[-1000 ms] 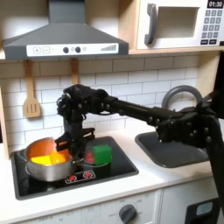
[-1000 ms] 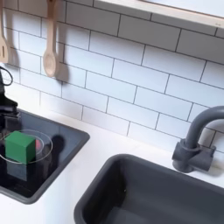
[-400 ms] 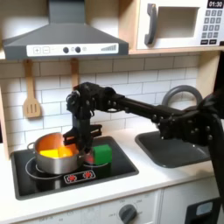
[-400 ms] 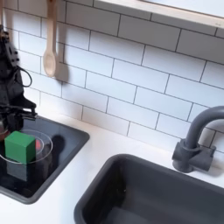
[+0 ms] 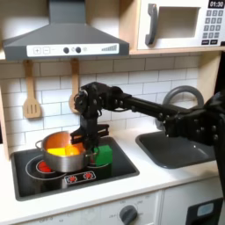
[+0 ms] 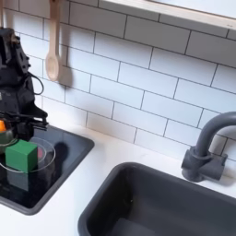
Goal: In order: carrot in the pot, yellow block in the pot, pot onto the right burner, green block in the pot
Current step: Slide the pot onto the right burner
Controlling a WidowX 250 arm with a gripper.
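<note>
**Q:** How did the gripper (image 5: 88, 139) stand in the first exterior view?

**A:** It hung fingers-down at the rim of the pot (image 5: 54, 161), on the rim's nearer side to the arm. Whether the jaws pinched that rim or merely straddled it could not be told. In the second exterior view the gripper (image 6: 18, 118) stood just above and behind the green block (image 6: 22, 155).

**Q:** Where were the task's things?

**A:** The pot sat directly under the fingers on the hob (image 5: 119, 169). Its contents (image 5: 60, 149) showed as one orange-and-yellow mass, so carrot and yellow block could not be separated. The green block (image 5: 103, 156) stood just beside the gripper, on the side away from the pot, close to the pot's wall.

**Q:** What could go wrong?

**A:** Judged from this layout, the block lay in the pot's likely path, so a further slide could shove it across the hob or topple it. A grip on a thin steel rim could also slip, or tilt the pot and spill what it held. Lifting off could drag the rim along.

**Q:** And the count?

**A:** One gripper, one pot, one green block. Farther out there were two wooden utensils (image 5: 32, 98) on the wall, one sink (image 5: 176, 151) and one faucet (image 6: 207, 138).
</note>
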